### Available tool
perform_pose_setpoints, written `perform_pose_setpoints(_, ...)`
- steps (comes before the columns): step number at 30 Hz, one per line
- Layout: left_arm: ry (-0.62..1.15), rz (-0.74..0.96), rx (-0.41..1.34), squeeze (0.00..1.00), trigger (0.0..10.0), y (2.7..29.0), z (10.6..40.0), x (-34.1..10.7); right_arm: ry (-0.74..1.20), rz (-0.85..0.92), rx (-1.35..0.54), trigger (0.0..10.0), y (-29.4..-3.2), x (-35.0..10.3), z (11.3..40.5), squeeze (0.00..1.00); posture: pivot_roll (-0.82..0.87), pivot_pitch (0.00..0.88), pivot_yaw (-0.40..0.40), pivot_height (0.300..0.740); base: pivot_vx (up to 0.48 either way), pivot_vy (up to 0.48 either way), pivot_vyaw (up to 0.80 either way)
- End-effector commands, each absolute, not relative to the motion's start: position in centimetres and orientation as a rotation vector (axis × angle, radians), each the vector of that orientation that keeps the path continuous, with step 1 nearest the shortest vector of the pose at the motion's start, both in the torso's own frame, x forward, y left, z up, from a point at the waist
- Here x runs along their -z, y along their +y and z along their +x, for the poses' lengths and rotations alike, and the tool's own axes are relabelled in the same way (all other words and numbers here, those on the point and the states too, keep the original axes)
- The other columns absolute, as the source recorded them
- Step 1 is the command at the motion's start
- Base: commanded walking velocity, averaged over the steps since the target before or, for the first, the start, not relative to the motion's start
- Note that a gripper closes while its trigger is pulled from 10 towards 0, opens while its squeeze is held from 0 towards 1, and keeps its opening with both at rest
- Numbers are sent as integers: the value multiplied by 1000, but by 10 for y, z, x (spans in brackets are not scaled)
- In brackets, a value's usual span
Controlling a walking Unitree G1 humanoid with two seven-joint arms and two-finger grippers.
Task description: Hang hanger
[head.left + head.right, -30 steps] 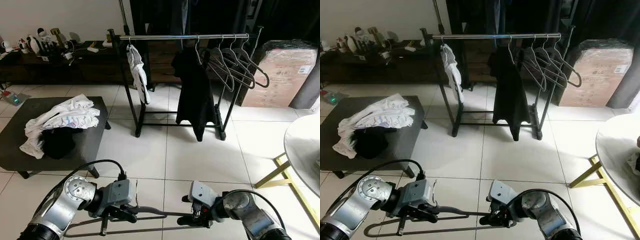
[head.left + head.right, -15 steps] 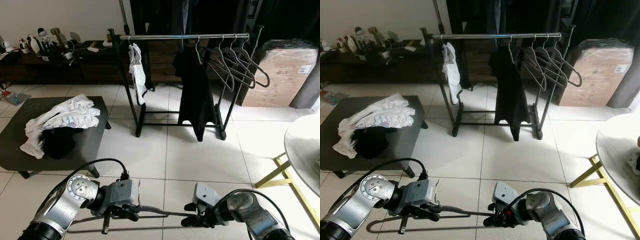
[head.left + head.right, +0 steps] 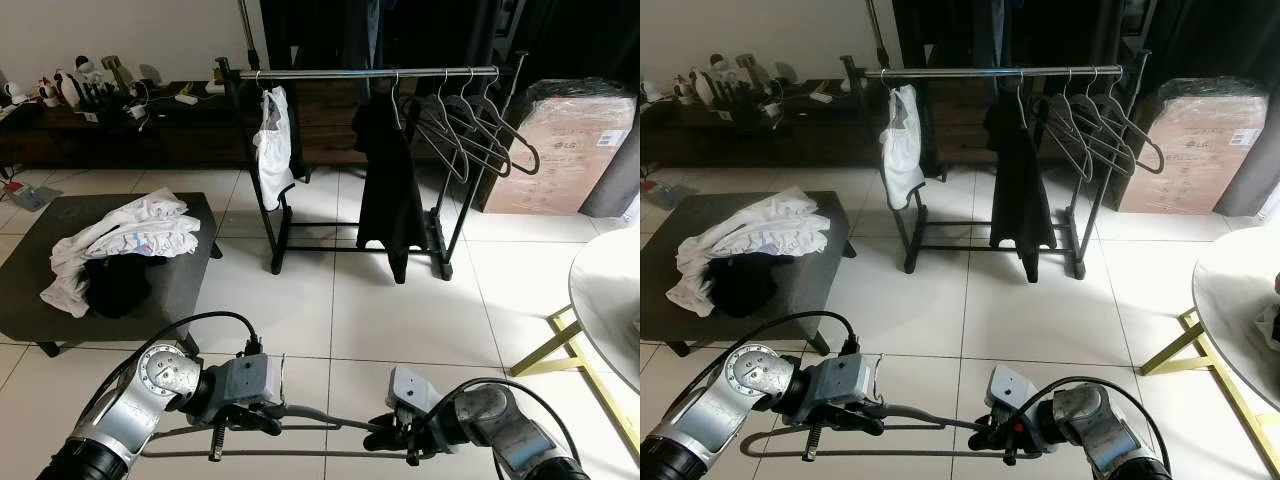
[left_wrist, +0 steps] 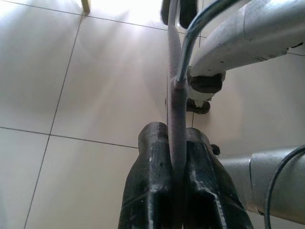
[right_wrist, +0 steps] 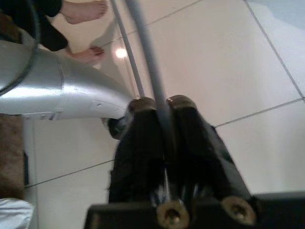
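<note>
I hold the grey hanger [image 3: 300, 432] low over the tiled floor [image 3: 400, 310], my left gripper [image 3: 262, 420] pinching one shoulder and my right gripper [image 3: 385, 436] clamped on the other; the clothes rail [image 3: 370, 73] stands well ahead

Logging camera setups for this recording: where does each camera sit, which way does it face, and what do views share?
Left eye, right eye: head, looking forward and down at clothes rack; both arms in view.
Left wrist: along left pincer, shut on hanger; right arm visible.
Right wrist: along right pincer, shut on hanger; left arm visible.
Shared: hanger, tiled floor.
</note>
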State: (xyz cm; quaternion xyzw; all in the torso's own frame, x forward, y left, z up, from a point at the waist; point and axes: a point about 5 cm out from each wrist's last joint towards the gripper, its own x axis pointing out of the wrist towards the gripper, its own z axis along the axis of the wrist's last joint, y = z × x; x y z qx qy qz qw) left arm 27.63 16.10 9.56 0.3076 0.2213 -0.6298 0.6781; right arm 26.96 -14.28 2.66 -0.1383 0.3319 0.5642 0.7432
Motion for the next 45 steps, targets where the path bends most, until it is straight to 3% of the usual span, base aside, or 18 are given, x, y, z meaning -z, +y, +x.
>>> perform_pose_setpoints(1, 484, 695, 1422, 0, 10000, 160, 277, -98, 727, -295, -1235, 0, -144, -27, 271, 0, -64, 124, 73, 740, 0, 0, 0)
perform_pose_setpoints(14, 524, 662, 1476, 0, 10000, 165, 269, -100, 730, -280, -1242, 0, -142, -23, 267, 0, -56, 131, 82, 740, 0, 0, 0)
perform_pose_setpoints(15, 515, 632, 1493, 475, 10000, 164, 268, -103, 730, -280, -1241, 0, -143, -23, 268, 0, -55, 129, 81, 740, 0, 0, 0)
perform_pose_setpoints(16, 513, 620, 1500, 475, 10000, 163, 268, -104, 730, -280, -1240, 0, -144, -23, 268, 0, -55, 128, 81, 740, 0, 0, 0)
perform_pose_setpoints(17, 520, 607, 1511, 1000, 10000, 164, 267, -105, 730, -280, -1240, 0, -144, -23, 268, 0, -55, 128, 81, 740, 0, 0, 0)
perform_pose_setpoints(25, 572, 578, 1566, 1000, 10000, 172, 258, -109, 731, -284, -1242, 0, -144, -21, 267, 0, -49, 126, 81, 740, 0, 0, 0)
perform_pose_setpoints(35, 733, 589, 1667, 1000, 10000, 203, 230, -112, 745, -308, -1245, 0, -147, -18, 265, 0, -43, 126, 84, 740, 0, 0, 0)
perform_pose_setpoints(45, 824, 674, 1603, 1000, 10000, 212, 216, -96, 752, -307, -1244, 0, -146, -16, 265, 0, -35, 127, 87, 740, 0, 0, 0)
